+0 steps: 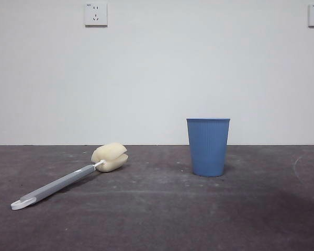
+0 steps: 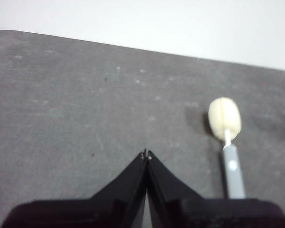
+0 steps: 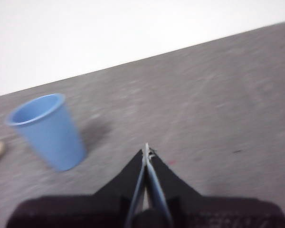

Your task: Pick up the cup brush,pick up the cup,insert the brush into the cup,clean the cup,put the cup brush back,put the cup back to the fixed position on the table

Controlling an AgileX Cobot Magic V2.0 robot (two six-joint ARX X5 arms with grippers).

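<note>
1. One brush [image 1: 68,180] lies flat on the table [image 1: 162,219]; you see its sponge head toward the wall and its white looped end nearest the front camera.
2. One cup [image 1: 208,146] stands upright, mouth up, well apart from the brush.
3. Two grippers show in your wrist views, both above bare table. The left gripper [image 2: 146,154] is clenched on nothing, with the brush near it. The right gripper [image 3: 147,151] is likewise clenched and empty, with the cup near it.
4. Two wall sockets [image 1: 96,14] sit high on the white wall.
</note>
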